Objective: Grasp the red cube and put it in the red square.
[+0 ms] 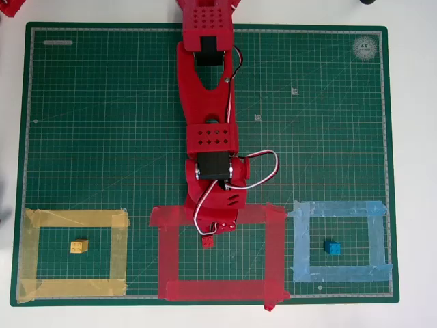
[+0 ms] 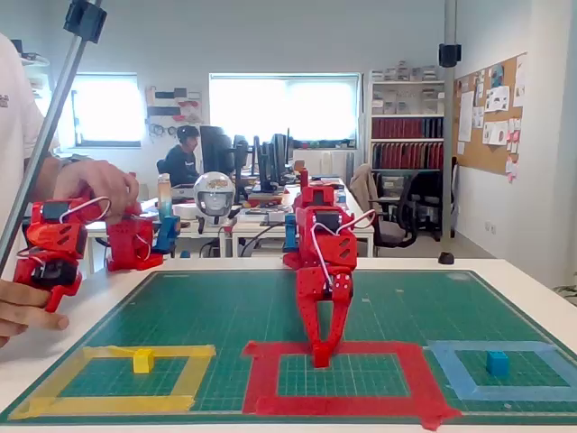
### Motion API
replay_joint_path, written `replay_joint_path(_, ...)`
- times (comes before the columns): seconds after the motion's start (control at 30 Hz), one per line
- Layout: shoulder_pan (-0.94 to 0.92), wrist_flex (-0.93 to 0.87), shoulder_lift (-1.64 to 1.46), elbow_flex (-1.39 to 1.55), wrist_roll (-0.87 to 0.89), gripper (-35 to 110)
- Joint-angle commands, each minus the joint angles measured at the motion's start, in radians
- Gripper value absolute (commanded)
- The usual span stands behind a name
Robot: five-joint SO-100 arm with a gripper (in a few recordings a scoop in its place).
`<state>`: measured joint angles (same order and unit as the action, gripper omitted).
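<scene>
One red cube (image 1: pixel 208 240) sits on the mat at the fingertips, low inside the red square (image 1: pixel 218 290), frame centre.

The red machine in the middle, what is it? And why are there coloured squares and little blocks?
It is a robot arm with a two-finger gripper, a kind of pincer. One picture looks straight down from above, the other looks across the table from the front. On the green mat are three tape squares. A yellow cube sits in the yellow square and a blue cube in the blue square. The gripper reaches down inside the red square. The small piece at its tip may be the red cube, but I cannot tell if it is held.
</scene>
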<state>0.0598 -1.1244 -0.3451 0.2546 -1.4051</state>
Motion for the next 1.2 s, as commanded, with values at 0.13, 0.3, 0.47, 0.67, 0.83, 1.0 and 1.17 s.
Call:
replay_joint_path(0.13,0.011,0.048,0.035,-0.117,-0.021,-1)
replay_joint_path(0.3,0.009,0.052,0.044,-0.121,-0.021,-1)
replay_joint_path(0.47,0.005,0.054,0.046,-0.129,-0.023,-1)
replay_joint_path(0.67,0.003,0.054,0.032,-0.117,-0.023,-1)
replay_joint_path(0.83,0.014,0.046,-0.144,0.115,-0.023,-1)
replay_joint_path(1.0,0.061,0.046,-0.604,0.621,-0.009,0)
replay_joint_path(1.17,0.092,0.054,-1.215,1.227,-0.012,0)
